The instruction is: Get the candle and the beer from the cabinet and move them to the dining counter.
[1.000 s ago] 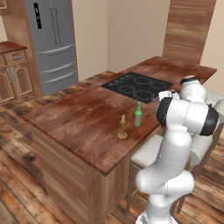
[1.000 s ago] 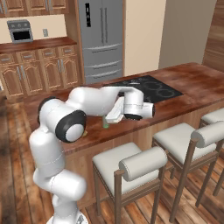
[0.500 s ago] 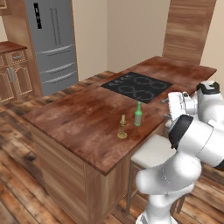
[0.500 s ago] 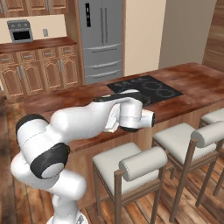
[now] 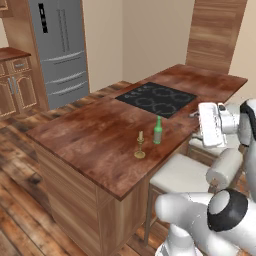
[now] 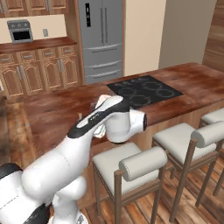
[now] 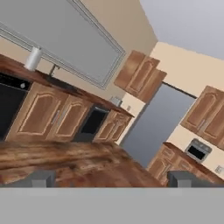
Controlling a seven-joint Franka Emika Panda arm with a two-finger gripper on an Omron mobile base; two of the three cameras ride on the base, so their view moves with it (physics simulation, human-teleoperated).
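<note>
Reddish-brown wood grain covers the top of the dining counter, a long island with light wood sides and a black 4-burner cooktop set into it. In the left base view, the candle, a short cream taper in a small brass holder, stands upright on the counter near its front edge. The beer, a slim green bottle, stands upright just beside the candle, on the cooktop side and apart from it. Both are free of the robot.

The gripper is held level beside the counter's front edge, to the right of the bottle and well apart from it, above a white-cushioned stool. In the hand view, the 2 dark fingertips sit far apart at the bottom corners with nothing between them: the jaws are wide and hold nothing. That view is rolled and looks across the counter top toward wooden base cabinets, a plain grey-blue panel and wall cabinets.

In the right base view, the white arm crosses in front of the counter, hiding the bottle and all but the candle's tip; 3 stools line the near side, and a toaster oven rests on the far counter.
</note>
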